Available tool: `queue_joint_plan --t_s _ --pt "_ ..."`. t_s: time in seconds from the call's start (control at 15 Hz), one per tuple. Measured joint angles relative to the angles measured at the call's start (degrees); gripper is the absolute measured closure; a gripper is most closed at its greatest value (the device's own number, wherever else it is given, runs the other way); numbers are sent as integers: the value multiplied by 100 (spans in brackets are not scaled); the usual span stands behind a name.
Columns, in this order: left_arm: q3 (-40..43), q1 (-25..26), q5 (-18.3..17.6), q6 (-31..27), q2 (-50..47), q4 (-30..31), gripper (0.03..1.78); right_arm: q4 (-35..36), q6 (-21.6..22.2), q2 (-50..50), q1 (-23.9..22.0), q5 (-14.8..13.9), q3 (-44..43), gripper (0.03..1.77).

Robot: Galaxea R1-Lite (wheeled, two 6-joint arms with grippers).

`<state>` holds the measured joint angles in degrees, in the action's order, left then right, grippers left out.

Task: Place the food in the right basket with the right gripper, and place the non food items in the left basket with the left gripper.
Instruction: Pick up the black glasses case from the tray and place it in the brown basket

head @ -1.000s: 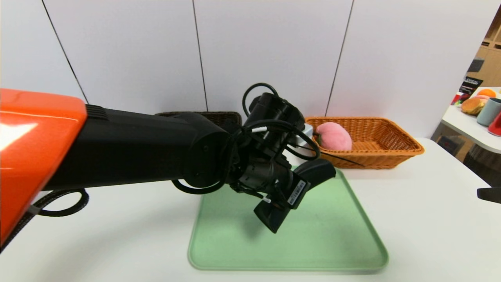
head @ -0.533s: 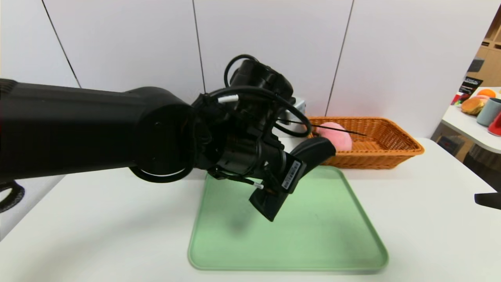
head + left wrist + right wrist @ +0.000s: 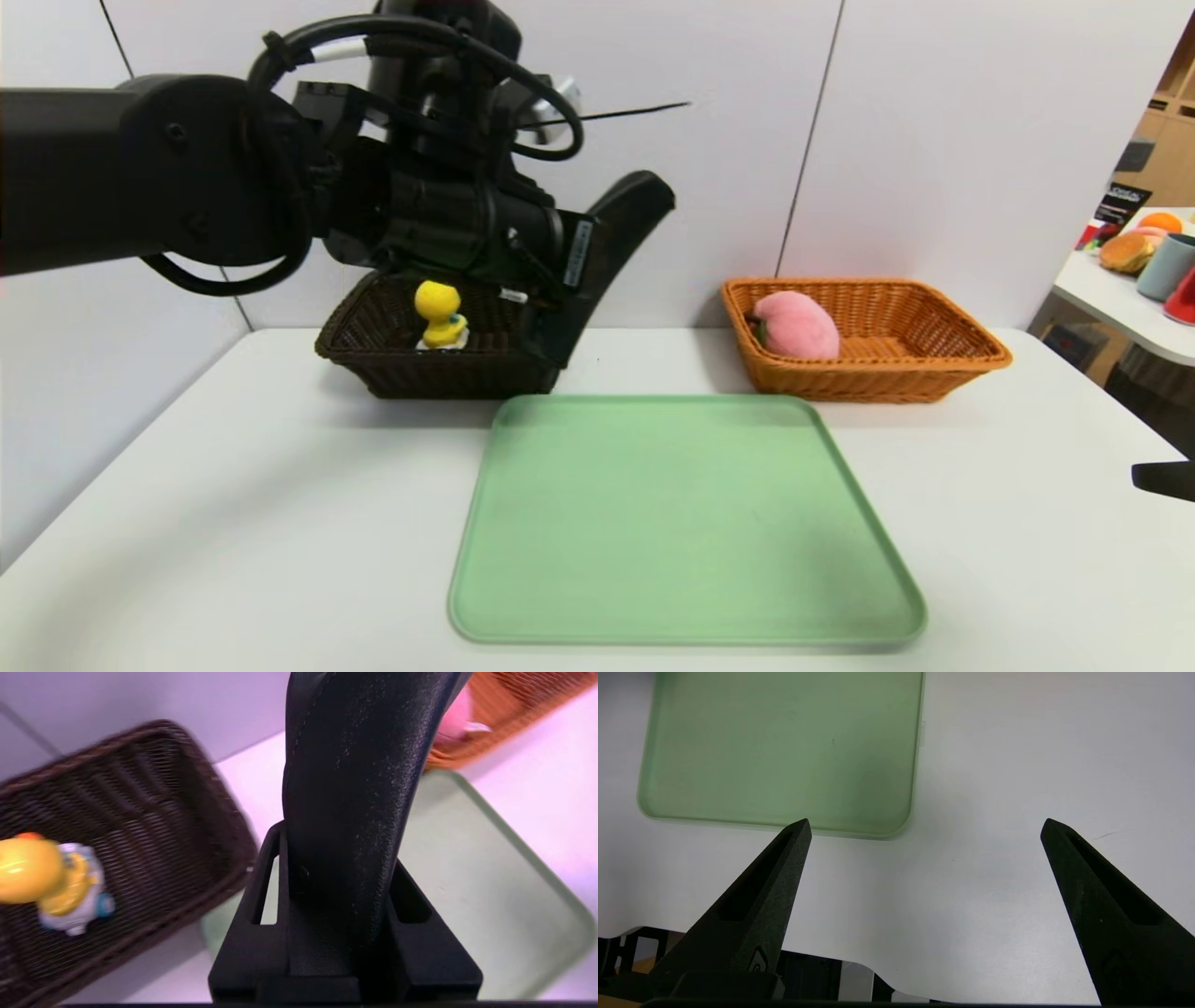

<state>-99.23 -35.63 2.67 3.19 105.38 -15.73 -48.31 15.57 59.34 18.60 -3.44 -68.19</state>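
Black folded pouch (image 3: 624, 224): long, flat, oblong, dull leathery skin with fine pale specks, a stitched line along one side; lifted, tilted, its upper end leaning right, raised near the right end of the dark brown wicker basket (image 3: 448, 378)

My left gripper (image 3: 343, 896): fingers part-way apart, no wider than the pouch, pinching it between them, one on either side; the pouch sticks out past both tips

Yellow duck toy (image 3: 439, 313) on its white car, blue wheels, inside the dark brown basket, at far left of the table (image 3: 280, 523)

Pink plush peach (image 3: 796, 325), rounded, green leaf at its left, lying in the left part of the orange-tan wicker basket (image 3: 868, 383), far right

Green tray (image 3: 686, 523) between me and the baskets, flat on the white table

My right gripper (image 3: 926, 828): parked at the right edge, over the table just beside the tray's near right corner, fingers spread wide, holding nothing
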Motion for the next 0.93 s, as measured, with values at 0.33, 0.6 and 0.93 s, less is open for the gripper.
queue_joint_plan --t_s 0.33,0.6,0.93 --pt "-68 934 -17 105 218 57 133 -20 118 0 -6 13 17 10" --pt "-79 1204 -4 278 562 291 133 -28 124 -17 -9 13 33 10" --pt "-495 1438 46 440 1139 324 133 -30 132 -85 -9 13 133 10"
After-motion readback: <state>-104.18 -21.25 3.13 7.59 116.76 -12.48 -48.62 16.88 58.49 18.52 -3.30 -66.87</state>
